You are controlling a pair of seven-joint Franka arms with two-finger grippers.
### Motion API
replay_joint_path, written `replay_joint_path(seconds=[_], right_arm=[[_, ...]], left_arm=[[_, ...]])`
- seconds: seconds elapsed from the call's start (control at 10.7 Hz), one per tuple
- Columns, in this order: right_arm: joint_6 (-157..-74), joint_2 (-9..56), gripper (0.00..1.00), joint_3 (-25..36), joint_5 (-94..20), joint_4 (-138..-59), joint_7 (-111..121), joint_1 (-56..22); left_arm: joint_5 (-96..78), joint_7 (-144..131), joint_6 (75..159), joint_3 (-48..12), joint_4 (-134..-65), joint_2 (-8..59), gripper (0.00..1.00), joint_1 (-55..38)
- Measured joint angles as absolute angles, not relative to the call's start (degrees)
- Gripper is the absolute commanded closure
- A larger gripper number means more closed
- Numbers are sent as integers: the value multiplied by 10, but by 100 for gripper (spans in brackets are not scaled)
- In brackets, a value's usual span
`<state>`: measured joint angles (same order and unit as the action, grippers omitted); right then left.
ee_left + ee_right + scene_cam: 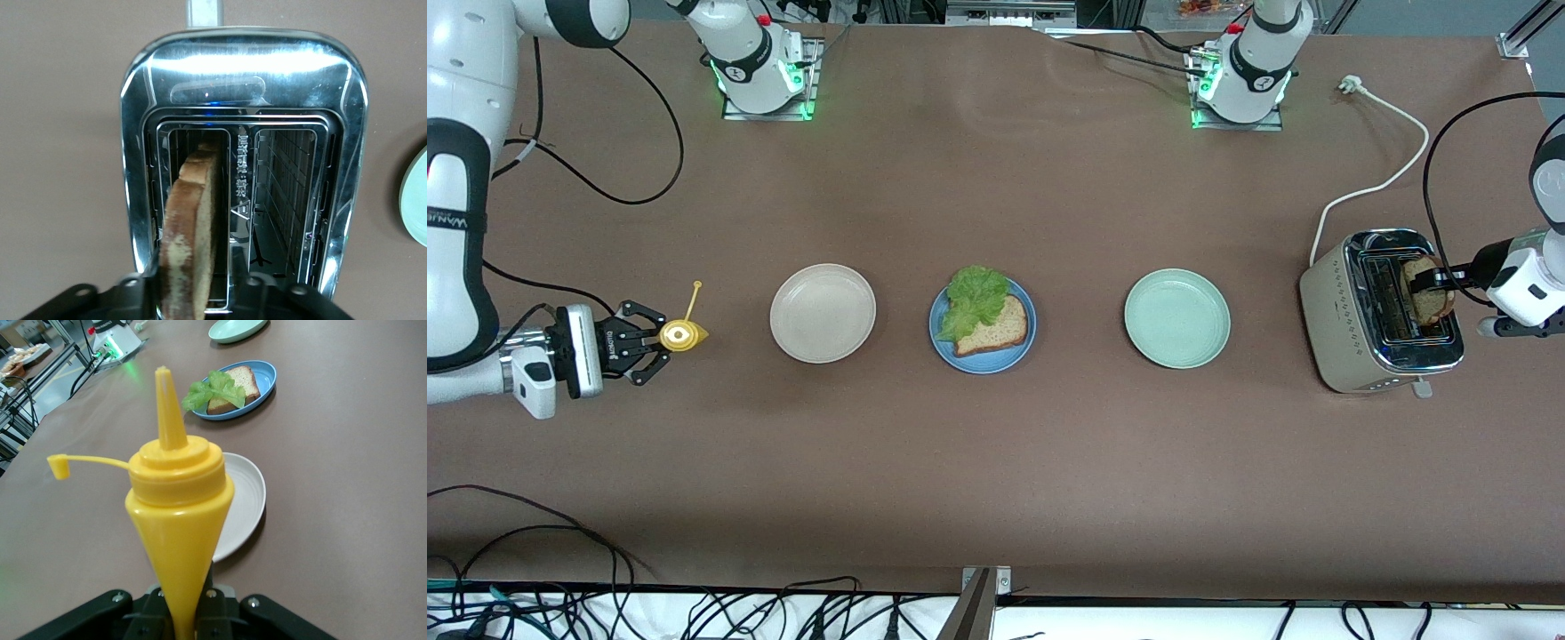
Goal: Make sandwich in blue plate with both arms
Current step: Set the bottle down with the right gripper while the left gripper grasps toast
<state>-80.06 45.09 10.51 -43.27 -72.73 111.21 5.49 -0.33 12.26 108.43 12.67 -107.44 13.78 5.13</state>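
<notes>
From the front view, I see the blue plate (pixel 983 352) in the middle of the table, between the beige plate (pixel 823 313) and the pale green plate (pixel 1176 318). On it lies one bread slice (pixel 996 329) with the lettuce leaf (pixel 975 298) partly over it, so the sandwich is only half made, I think. The left gripper (pixel 1436 282) is over the toaster (pixel 1378 311) at the left arm's end of the table, and its fingers are closing on the second slice (pixel 1430 289), which stands upright in the slot. The right gripper (pixel 649 347) is at the right arm's end, beside the beige plate, and holds a yellow sauce bottle (pixel 680 335); I judge this arm waits so the sauce is ready.

In the left wrist view, the second slice (pixel 193 233) stands on its edge in one slot of the toaster (pixel 243 73); the other slot is empty. The slice sits narrowly between the black fingers of the left gripper (pixel 190 293).

In the right wrist view, the yellow sauce bottle (pixel 179 513) is upright with its cap off and hanging on its strap. The fingers of the right gripper (pixel 180 610) pinch it narrowly. The blue plate (pixel 263 390) with bread and lettuce is well apart from it
</notes>
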Motion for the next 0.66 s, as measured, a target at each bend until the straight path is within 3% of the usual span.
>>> replay_joint_path(seconds=[0.19,0.66], right_arm=[[-801,492,95,105,-469,-732,1193,80],[-746,570,95,102,-521,-737,1362,103]], left_arm=[[-3,123,1088,127,-1073,138,98,52],[-3,126,1088,120,-1050,109,100,51]])
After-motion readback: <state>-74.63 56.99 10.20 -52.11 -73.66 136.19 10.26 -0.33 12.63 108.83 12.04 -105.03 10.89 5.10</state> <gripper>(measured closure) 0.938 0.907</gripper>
